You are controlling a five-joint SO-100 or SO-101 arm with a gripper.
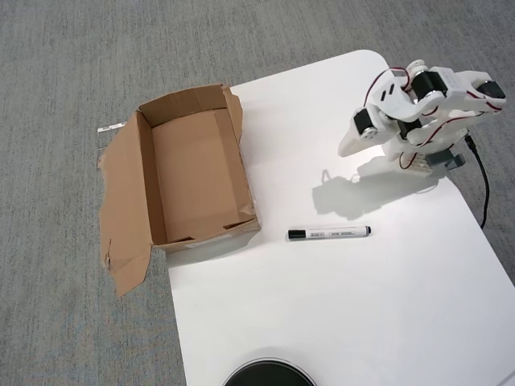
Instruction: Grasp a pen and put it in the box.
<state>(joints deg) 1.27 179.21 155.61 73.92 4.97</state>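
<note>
The marker pen (328, 233) is lying loose on the smooth desk (362, 322), risking rolling when nudged; jaws' state is not showing.

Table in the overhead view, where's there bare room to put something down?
The biggest free patch on the table lies below the pen, bordered at the bottom edge by a dark round object. Another strip runs between the box and the arm, above the pen. The box interior is empty too. It is tightest around the arm's base.
</note>
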